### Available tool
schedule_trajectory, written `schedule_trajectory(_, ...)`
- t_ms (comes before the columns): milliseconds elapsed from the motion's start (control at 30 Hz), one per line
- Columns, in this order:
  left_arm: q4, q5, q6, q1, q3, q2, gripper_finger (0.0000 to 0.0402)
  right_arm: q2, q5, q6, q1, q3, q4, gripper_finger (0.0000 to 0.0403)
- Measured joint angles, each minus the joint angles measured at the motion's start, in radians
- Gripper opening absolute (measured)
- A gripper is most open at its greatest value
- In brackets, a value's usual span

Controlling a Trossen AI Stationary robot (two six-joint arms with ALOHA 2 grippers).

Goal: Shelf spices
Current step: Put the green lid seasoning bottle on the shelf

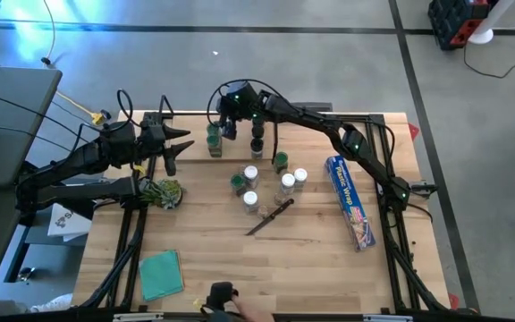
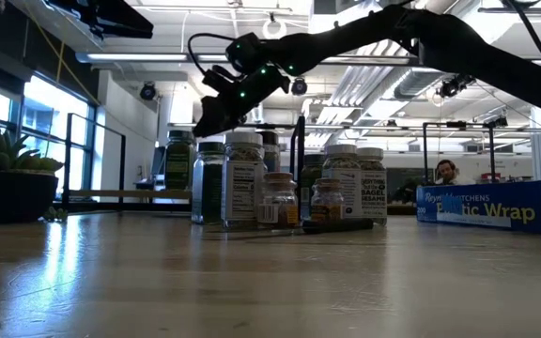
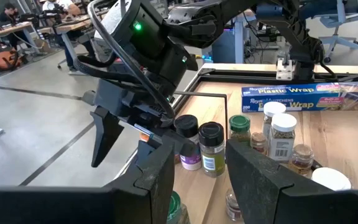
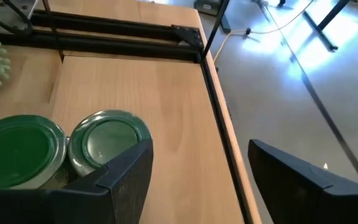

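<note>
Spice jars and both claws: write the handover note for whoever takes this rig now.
Right claw: open, empty, hovering over the shelf at the table's far edge, above two green-capped jars already standing there.
Left claw: fingers apart, empty, waiting at the left of the shelf.
Done: those two jars and the black-capped ones beside them shelved, as far as the views show.
Left: the cluster of jars mid-table, between the shelf and the knife.
</note>
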Motion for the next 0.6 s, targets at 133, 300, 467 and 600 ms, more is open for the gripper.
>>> schedule_trajectory(133,0.0,0.0,0.0,0.0,0.0,0.0,0.014,-0.019,-0.018,0.001,0.007,-0.001,0.064,0.0259)
schedule_trajectory(300,0.001,0.0,0.0,0.0,0.0,0.0,0.014,-0.009,-0.074,0.024,0.02,0.001,0.079,0.0259)
schedule_trajectory(467,0.001,0.0,-0.005,0.0,0.0,0.0,0.014,0.015,-0.056,0.023,0.027,-0.001,0.049,0.0259)
schedule_trajectory(600,0.0,0.0,-0.006,0.0,0.0,0.0,0.014,0.015,-0.053,0.023,0.025,0.0,0.027,0.0259)
